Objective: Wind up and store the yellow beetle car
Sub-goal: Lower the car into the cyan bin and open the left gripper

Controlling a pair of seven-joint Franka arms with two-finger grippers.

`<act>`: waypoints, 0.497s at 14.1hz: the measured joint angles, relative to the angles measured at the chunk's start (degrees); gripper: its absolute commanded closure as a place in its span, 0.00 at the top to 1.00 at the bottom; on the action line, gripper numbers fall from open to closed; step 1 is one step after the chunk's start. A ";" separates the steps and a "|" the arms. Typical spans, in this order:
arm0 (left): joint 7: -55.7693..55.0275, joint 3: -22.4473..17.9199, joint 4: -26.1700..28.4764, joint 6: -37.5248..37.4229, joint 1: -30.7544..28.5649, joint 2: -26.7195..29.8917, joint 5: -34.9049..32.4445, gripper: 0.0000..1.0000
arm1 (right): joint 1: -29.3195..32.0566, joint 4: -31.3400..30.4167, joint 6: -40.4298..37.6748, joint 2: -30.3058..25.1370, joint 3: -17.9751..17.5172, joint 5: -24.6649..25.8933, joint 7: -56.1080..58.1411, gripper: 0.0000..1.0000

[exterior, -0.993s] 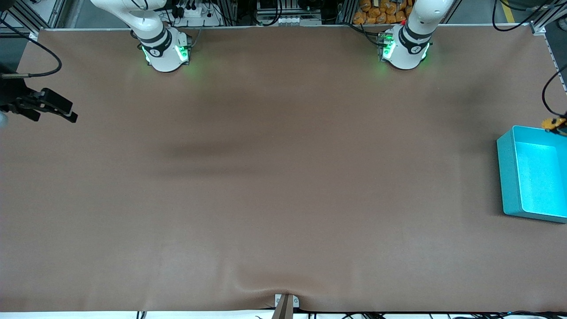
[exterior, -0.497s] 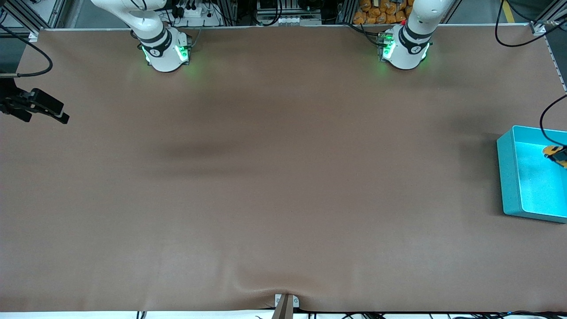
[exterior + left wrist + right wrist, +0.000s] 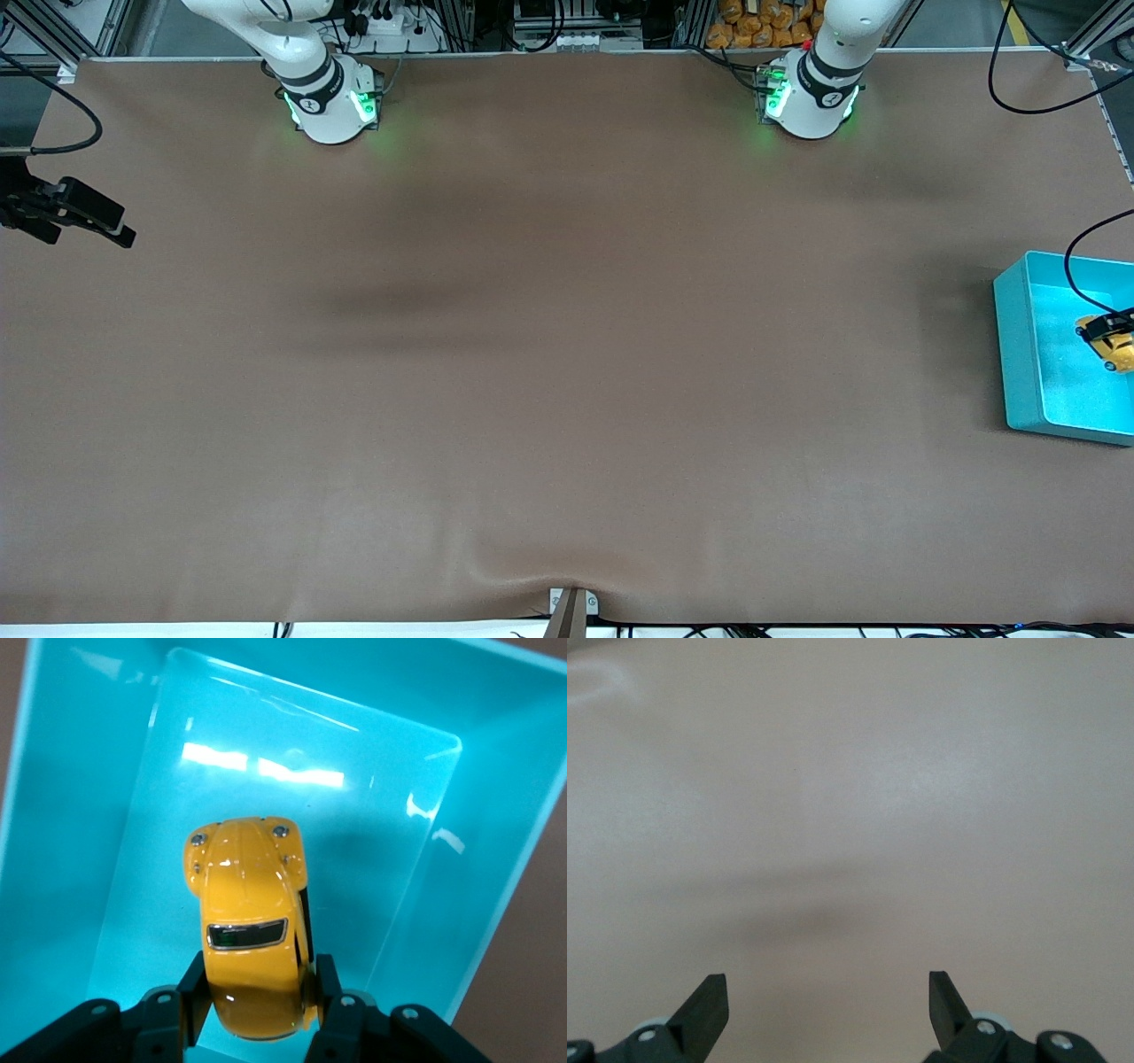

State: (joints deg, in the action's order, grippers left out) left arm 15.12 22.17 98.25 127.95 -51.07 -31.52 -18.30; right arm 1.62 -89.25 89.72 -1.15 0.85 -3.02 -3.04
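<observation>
Moved over the last second from the bin's upper edge to above its middle: yellow beetle car (image 3: 1113, 344), carried by the left gripper (image 3: 259, 999), now well inside the rim of the teal bin (image 3: 1013, 354) at the left arm's end of the table (image 3: 567, 354). Clamped by the rear of the body, nose pointing away from the jaws, probably so that the car can drop flat onto the bin floor once released. Hard to judge from the front view, with the car at the very edge of the picture and the gripper nearly cut off; plain from the left wrist view, fingers (image 3: 193, 992) pressed against both flanks and bare bin floor below. Toward the right arm's end, right gripper (image 3: 89, 221) waiting over the table edge, jaws spread wide and empty, only cloth beneath in its own wrist view.
</observation>
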 measured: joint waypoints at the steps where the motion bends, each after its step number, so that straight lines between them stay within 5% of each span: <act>1: 2.93 0.00 -0.99 -1.56 0.48 -0.84 -0.22 0.00 | 0.00 -0.01 0.00 0.00 -0.01 0.00 0.00 1.00; 7: 11.99 -0.24 -6.93 -6.77 2.63 -6.67 -7.03 0.00 | 0.00 -0.24 -0.03 0.03 -0.18 0.00 0.01 1.00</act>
State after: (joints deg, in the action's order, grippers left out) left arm 27.10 21.93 91.32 121.18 -48.43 -38.19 -25.33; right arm 1.62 -89.49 89.69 -1.13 0.67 -3.02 -3.03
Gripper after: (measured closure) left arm 0.493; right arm 0.000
